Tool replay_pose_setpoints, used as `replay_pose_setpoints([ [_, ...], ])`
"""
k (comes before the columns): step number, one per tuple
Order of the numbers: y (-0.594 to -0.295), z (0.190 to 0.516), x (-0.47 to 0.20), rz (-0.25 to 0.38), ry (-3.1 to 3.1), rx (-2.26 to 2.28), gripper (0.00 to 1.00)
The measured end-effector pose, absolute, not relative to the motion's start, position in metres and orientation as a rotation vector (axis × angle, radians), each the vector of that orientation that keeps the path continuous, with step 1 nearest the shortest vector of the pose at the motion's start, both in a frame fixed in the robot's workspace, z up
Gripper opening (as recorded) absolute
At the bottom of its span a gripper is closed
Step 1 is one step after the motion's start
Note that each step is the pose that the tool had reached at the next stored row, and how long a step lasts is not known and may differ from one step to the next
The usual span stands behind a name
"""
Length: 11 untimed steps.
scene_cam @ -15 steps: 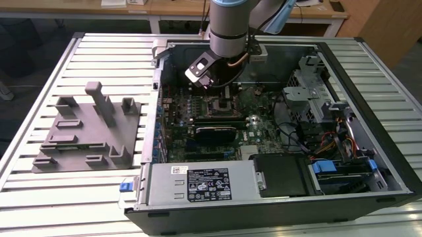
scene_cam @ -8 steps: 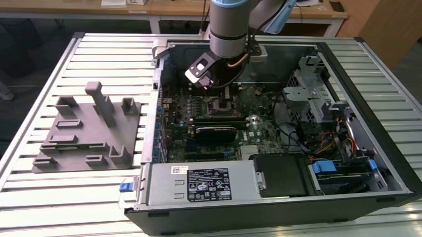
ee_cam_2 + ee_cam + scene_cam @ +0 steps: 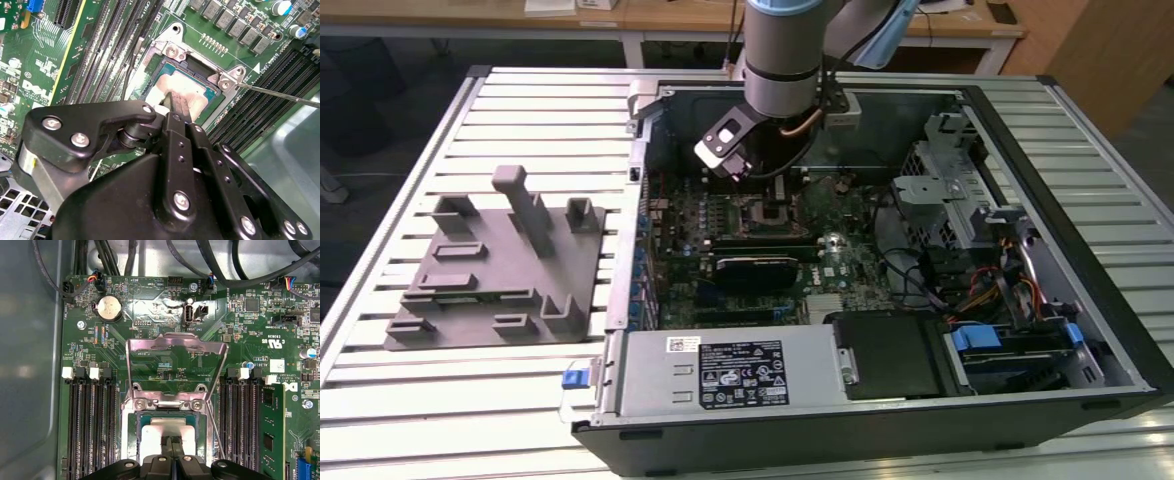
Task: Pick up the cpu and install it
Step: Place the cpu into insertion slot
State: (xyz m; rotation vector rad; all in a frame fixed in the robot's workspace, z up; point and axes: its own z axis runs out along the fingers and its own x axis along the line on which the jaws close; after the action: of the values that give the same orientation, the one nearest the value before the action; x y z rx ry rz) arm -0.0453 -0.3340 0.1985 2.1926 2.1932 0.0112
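Note:
The cpu [image 3: 192, 90] lies flat in the socket frame [image 3: 172, 50] on the green motherboard, its pale silver-white top showing in both wrist views, cpu [image 3: 150, 432]. My gripper [image 3: 177, 106] hangs right over its middle with both thin fingers pressed together, their tips at or just above the chip's top; whether they touch it I cannot tell. In the first wrist view the gripper [image 3: 172, 441] is shut over the chip, and the metal load plate [image 3: 175, 352] stands swung up behind the socket. The arm [image 3: 781, 70] reaches down into the open computer case.
The thin socket lever [image 3: 280, 93] sticks out sideways. Memory slots [image 3: 92, 430] flank the socket, with one stick [image 3: 270, 440] fitted. Black cables [image 3: 240, 275] run along the board's edge. A grey plastic fixture [image 3: 494, 270] sits on the slatted table outside the case wall [image 3: 638, 200].

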Motion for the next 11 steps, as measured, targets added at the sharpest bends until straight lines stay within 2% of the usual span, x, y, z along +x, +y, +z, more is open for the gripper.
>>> replay_pose_setpoints([
  [11,-0.3339,0.1984,-0.0452,0.012,2.193,2.193,0.11],
])
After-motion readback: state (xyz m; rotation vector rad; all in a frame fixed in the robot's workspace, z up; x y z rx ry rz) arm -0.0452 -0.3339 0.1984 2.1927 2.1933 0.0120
